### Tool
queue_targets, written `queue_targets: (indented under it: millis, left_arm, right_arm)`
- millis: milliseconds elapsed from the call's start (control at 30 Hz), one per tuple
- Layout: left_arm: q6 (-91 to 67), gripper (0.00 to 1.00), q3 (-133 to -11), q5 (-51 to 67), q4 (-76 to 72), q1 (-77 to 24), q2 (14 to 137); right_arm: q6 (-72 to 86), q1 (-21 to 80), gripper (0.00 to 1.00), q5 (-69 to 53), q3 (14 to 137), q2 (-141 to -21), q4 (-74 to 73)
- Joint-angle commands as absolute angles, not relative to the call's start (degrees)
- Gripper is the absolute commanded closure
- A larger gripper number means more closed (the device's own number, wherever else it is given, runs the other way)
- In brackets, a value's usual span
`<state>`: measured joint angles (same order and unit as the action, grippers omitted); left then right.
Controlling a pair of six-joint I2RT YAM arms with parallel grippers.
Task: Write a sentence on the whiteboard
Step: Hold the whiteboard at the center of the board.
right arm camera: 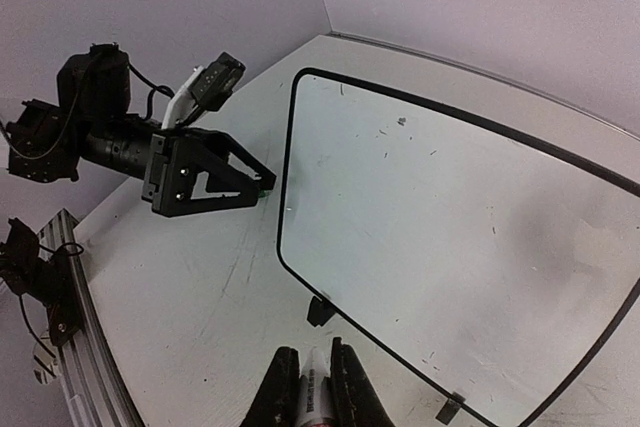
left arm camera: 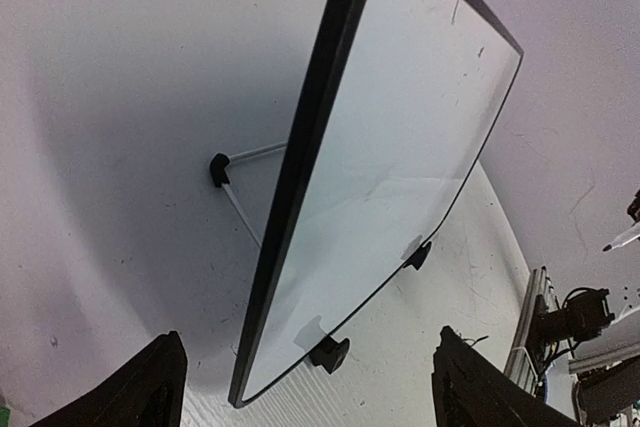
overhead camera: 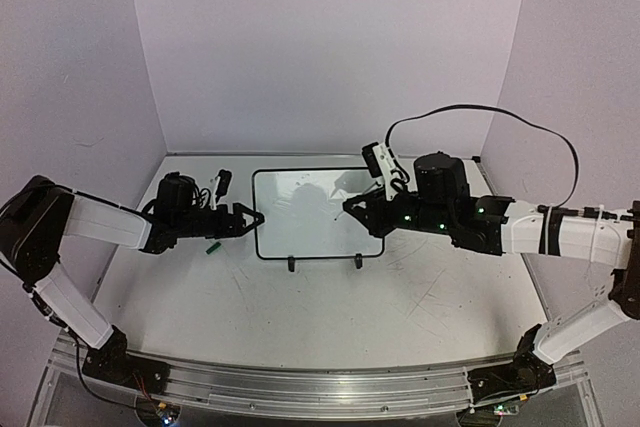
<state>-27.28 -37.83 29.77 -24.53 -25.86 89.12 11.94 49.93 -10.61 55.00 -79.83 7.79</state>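
The whiteboard (overhead camera: 315,215) (left arm camera: 400,147) (right arm camera: 450,227) stands propped on two black feet in the middle of the table. The sentence is not in view; the board's face carries only small specks. My left gripper (overhead camera: 252,219) (left arm camera: 310,339) is open just off the board's left edge, with nothing between its fingers. In front of the board's right part my right gripper (overhead camera: 350,205) (right arm camera: 312,350) is shut on a white marker (right arm camera: 313,387). The marker's tip pokes out between the fingers and hangs clear of the board.
A small green cap (overhead camera: 212,246) lies on the scratched white tabletop (overhead camera: 320,307) below the left gripper. Purple walls close in the back and both sides. A metal rail (overhead camera: 320,387) runs along the near edge.
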Motion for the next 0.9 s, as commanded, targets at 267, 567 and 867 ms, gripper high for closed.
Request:
queue_targets:
  millis: [267, 567, 867]
  left_arm:
    - [-28.15, 0.23, -38.84, 53.86, -52.33, -17.8, 99.99]
    - [-31.0, 0.48, -44.28, 62.12, -62.1, -16.23, 108.53]
    - [-29.58, 0.68, -46.16, 63.99, -62.47, -15.54, 112.07]
  right_arm:
    - [9.12, 50.28, 1.0, -12.26, 57.32, -79.05, 12.13]
    - [7.95, 50.74, 1.0, -10.35, 66.46, -89.21, 11.16]
    - [-0.01, 56.65, 1.0, 4.16, 84.04, -105.04, 7.89]
